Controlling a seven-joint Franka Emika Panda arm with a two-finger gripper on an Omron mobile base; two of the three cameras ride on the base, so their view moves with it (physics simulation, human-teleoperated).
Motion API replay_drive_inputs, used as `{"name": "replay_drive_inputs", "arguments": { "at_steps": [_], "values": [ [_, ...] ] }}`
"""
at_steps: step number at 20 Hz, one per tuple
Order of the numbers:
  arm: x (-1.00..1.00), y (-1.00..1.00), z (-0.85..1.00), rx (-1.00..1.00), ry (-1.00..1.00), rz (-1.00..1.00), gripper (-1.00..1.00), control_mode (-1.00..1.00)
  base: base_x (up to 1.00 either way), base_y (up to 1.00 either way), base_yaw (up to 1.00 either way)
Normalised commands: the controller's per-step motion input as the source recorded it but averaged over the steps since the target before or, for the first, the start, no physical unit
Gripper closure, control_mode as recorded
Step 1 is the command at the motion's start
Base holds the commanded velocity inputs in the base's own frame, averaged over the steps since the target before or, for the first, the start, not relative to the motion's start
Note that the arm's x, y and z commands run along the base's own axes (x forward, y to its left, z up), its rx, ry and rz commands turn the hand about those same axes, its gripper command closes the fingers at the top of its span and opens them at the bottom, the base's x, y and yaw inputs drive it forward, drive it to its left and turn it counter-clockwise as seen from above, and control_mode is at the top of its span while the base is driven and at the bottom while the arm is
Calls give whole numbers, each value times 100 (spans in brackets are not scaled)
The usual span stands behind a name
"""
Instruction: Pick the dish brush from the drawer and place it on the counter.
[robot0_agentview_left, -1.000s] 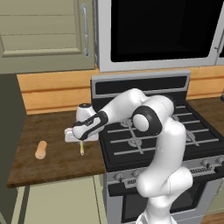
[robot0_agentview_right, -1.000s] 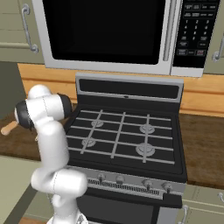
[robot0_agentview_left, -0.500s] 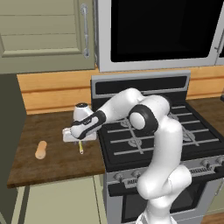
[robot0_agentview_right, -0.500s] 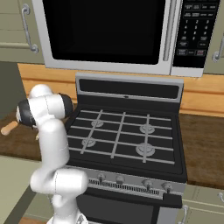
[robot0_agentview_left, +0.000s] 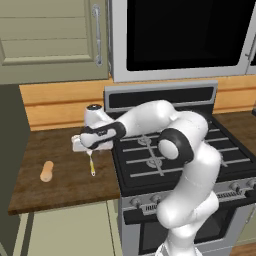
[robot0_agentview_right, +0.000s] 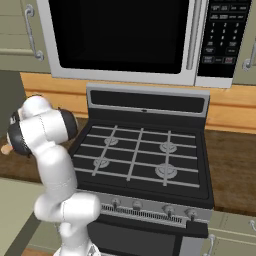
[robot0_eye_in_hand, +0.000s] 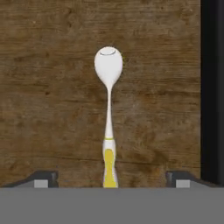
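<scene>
- Here the pincer (robot0_eye_in_hand: 112, 177) stands wide, its two tips (robot0_eye_in_hand: 43, 178) far apart on either side of the brush and clear of it, holding nothing.
- The brush (robot0_eye_in_hand: 108, 114) lies flat on the wooden surface (robot0_agentview_left: 65, 180), white head away from the pincer, yellow handle between the tips.
- From the left base view, the brush (robot0_agentview_left: 92, 165) rests just beside the stove (robot0_agentview_left: 165, 155), on its left.
- A tan cylinder (robot0_agentview_left: 46, 171) lies further left of the stove, well apart from the brush.
</scene>
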Motion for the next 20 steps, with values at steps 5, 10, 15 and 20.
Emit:
{"name": "replay_drive_inputs", "arguments": {
  "at_steps": [5, 10, 15, 20],
  "values": [
    [-32, -96, 87, 0, 0, -1, -100, -100, 0, 0, 0],
    [-89, -99, 34, -1, -2, 0, -100, -100, 0, 0, 0],
    [-100, -72, 28, -2, -4, 0, -100, -100, 0, 0, 0],
    [-82, -88, 93, 0, -2, 0, -100, -100, 0, 0, 0]
  ]
}}
